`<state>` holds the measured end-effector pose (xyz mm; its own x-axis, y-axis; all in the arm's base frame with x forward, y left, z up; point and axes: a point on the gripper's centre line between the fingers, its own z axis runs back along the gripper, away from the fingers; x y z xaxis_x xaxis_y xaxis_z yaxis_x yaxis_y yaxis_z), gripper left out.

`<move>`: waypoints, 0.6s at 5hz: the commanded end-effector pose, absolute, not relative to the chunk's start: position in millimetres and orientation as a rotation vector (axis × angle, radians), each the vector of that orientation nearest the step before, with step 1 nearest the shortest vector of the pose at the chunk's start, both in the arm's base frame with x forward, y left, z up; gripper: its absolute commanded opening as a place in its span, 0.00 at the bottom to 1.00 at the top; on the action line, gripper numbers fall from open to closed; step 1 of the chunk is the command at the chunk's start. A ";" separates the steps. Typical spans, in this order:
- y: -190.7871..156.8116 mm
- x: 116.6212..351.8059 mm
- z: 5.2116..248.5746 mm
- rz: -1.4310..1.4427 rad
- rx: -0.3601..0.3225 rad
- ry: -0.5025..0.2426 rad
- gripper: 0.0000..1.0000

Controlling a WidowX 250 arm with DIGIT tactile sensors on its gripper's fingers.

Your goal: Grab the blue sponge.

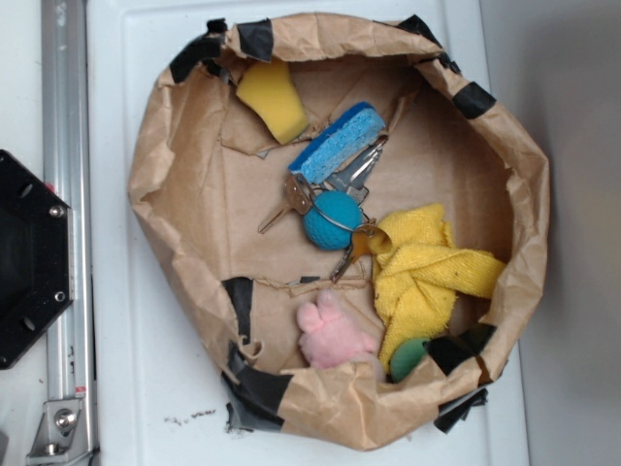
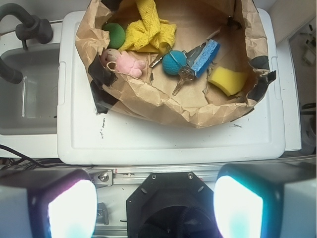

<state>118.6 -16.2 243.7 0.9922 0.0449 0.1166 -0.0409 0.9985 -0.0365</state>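
Your gripper (image 2: 154, 206) hangs spread wide and empty, well short of the blue sponge (image 2: 204, 56) inside the paper bag (image 2: 163, 101).

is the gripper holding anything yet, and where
Nothing. The gripper is open and empty, far from the blue sponge, which lies in the paper bag.

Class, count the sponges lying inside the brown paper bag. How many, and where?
2. The blue sponge lies mid-bag beside the teal ball; the yellow sponge sits near the rim. The yellow cloth could hide more.
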 end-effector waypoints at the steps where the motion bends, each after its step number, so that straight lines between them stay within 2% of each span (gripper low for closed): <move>1: -16.2 118.6 243.7 0.043 -0.034 -0.118 1.00; 2: -5.4 168.6 209.2 0.292 -0.028 -0.156 1.00; 3: 15.7 215.7 179.6 0.521 -0.057 -0.167 1.00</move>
<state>217.2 8.6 168.7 0.8629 0.4918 0.1162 -0.4856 0.8706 -0.0789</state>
